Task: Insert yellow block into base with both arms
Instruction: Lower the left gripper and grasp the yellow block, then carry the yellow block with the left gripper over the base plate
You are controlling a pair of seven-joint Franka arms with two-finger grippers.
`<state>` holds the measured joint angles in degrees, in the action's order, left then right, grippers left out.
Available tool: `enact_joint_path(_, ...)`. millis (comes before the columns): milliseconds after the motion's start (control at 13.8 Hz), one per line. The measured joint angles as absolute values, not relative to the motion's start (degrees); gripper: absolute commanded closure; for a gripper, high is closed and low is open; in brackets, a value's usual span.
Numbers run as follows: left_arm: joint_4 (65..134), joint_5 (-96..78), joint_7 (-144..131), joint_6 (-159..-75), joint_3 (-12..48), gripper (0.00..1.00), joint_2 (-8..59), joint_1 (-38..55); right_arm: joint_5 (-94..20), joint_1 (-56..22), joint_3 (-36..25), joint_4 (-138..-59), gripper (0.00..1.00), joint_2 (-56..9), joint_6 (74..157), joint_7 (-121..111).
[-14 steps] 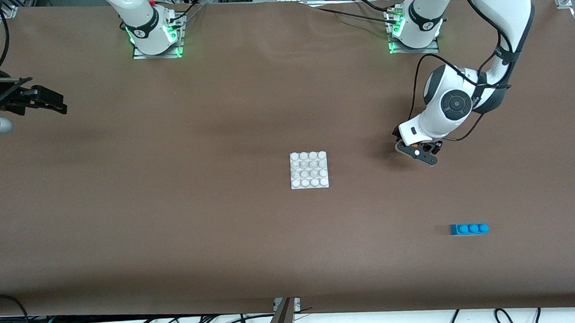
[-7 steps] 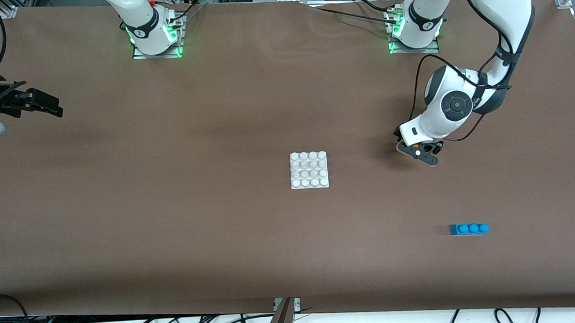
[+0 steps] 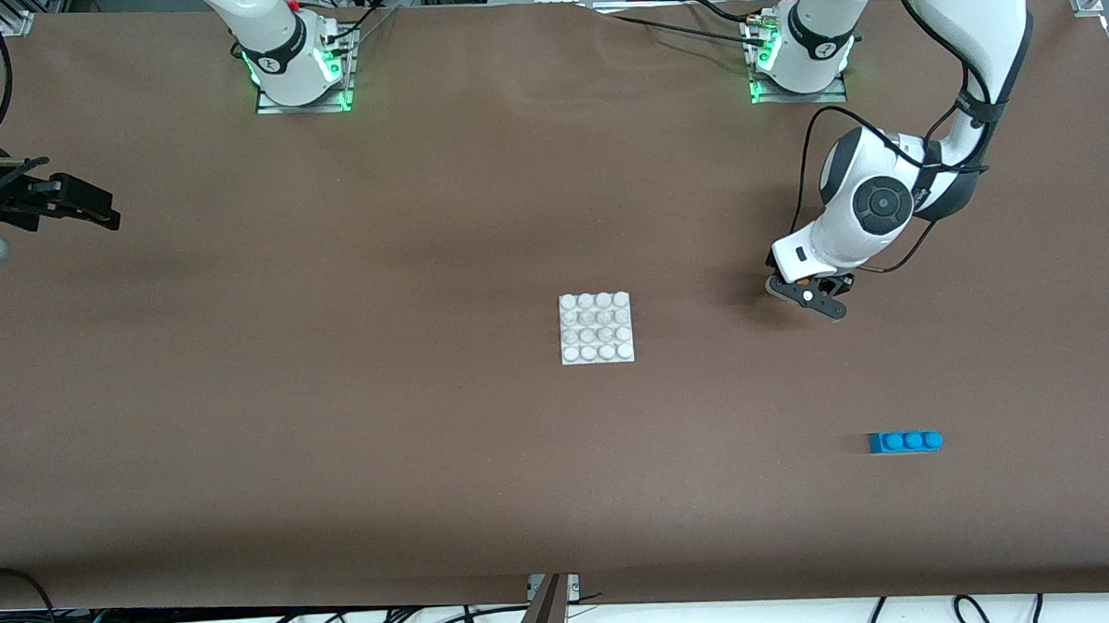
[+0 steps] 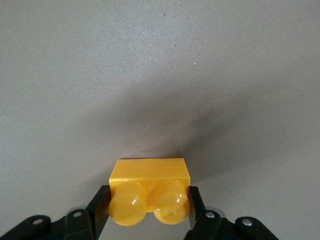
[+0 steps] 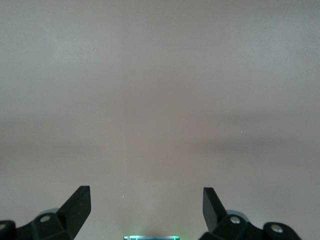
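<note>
The left gripper (image 3: 809,298) sits low over the desk (image 3: 334,405) toward the left arm's end, beside the base (image 3: 596,327), its jaws closed on the yellow block (image 4: 150,192); the right gripper (image 3: 72,203) waits over the right arm's end, jaws spread wide and empty; a blue brick (image 3: 905,441) lies nearer the camera.

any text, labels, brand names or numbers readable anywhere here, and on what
None can be read.
The yellow block in the left gripper, the base, the blue brick and the right gripper bear no print.
Small marks on the arm bases: too small to read.
</note>
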<state>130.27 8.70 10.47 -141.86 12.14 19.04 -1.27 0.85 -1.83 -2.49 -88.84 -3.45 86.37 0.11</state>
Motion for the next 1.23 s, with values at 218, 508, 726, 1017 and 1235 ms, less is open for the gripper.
enact_joint_path(218, 129.6, 8.7, 10.5, -141.4, 12.1, 0.66, 18.6, -1.3, 0.8, -1.8, -2.5, -88.8, 0.01, -3.5, 87.0, 0.1)
enact_joint_path(508, 122.9, 8.7, 9.2, -130.4, 13.5, 0.66, 15.6, -1.2, 0.8, -1.9, -2.5, -88.8, 0.01, -3.5, 87.2, 0.1)
enact_joint_path(726, 115.3, 6.6, -0.7, -123.3, 19.4, 0.65, 15.7, -0.8, 0.8, -1.9, -2.4, -88.8, 0.01, -3.5, 87.2, 0.1)
enact_joint_path(1017, 105.2, 5.2, -14.2, -122.7, 22.6, 0.65, 21.6, 6.4, 0.8, -1.9, -2.4, -88.8, 0.01, -3.5, 87.2, 0.1)
enact_joint_path(1235, 96.7, 5.2, -26.2, -122.7, 22.6, 0.65, 29.0, 12.7, 0.8, -1.9, -2.4, -88.8, 0.01, -3.5, 87.2, 0.1)
